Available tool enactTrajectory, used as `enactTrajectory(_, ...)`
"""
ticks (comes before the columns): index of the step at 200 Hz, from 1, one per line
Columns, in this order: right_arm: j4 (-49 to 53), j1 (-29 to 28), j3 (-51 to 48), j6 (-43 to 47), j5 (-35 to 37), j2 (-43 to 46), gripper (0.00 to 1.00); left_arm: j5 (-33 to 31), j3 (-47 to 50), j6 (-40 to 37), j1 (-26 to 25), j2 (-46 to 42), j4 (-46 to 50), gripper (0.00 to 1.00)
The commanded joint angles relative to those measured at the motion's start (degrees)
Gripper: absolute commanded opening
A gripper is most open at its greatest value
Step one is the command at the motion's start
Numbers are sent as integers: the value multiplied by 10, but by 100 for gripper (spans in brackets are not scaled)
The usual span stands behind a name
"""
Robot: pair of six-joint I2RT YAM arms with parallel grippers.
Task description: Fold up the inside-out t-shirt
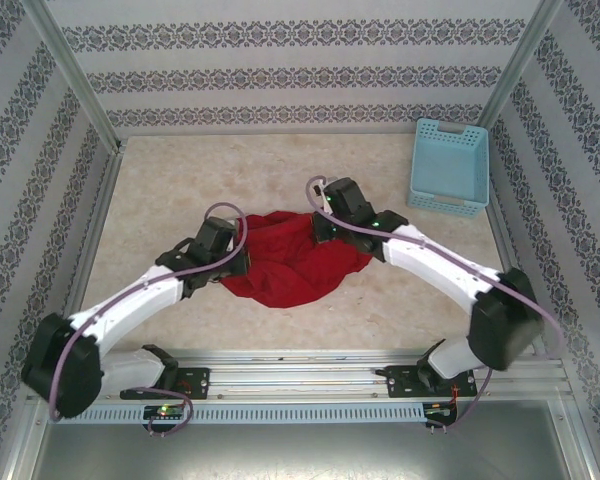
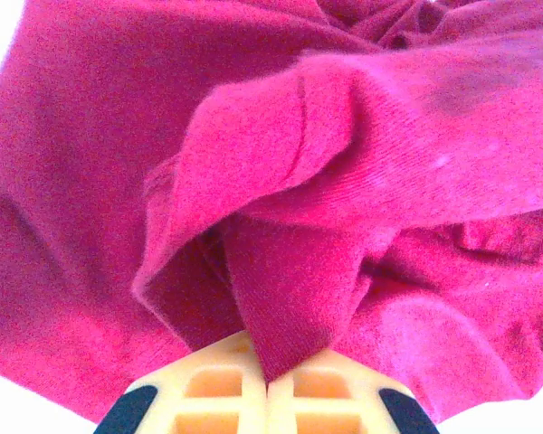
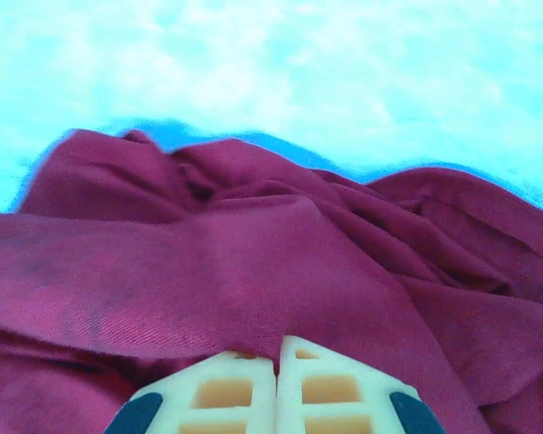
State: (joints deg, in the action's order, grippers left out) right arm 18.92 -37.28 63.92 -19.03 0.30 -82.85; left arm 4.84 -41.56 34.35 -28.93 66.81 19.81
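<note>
Grasp step. Left claw [image 2: 267, 384] clamped on a shirt [image 1: 295, 262] fold; right claw [image 3: 278, 357] pinched shut on its far edge. Shirt bunched. Next, likely: lift apart, spread it flat.

Both arms arc inward from their bases, elbows swung wide to either side, wrists tipped down. The left end effector [image 1: 236, 262] is pinched tight on a fold of the red t-shirt [image 1: 295, 265]. The right end effector [image 1: 329, 226] is likewise clamped on its far edge.
</note>
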Motion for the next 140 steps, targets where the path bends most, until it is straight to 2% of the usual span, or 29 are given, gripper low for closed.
enactTrajectory(1,41,-4,-28,-14,-79,50,0,-37,22,-24,-6,-73,47,0)
enactTrajectory(18,36,-6,-49,-26,-106,80,0,-31,35,-27,-6,-111,48,0)
enactTrajectory(37,16,-3,-54,-39,-106,79,0,-54,16,-36,-6,-81,71,7)
enactTrajectory(43,13,0,-48,-39,-101,68,0,-70,1,-36,-6,-59,86,10)
enactTrajectory(52,14,6,-30,-40,-89,45,0,-98,-27,-36,-6,-19,113,21)
enactTrajectory(66,8,17,5,-32,-81,2,0,-114,-71,-37,-6,29,144,33)
enactTrajectory(93,13,32,87,-29,-95,-81,0,-131,-106,-32,-39,22,135,55)
enactTrajectory(106,18,33,120,-29,-105,-113,0,-135,-113,-36,-66,7,117,62)
enactTrajectory(118,18,35,142,-28,-114,-138,0,-108,-115,-38,-78,7,87,66)
enactTrajectory(140,20,41,173,-31,-121,-178,0,-69,-125,-40,-90,60,38,72)
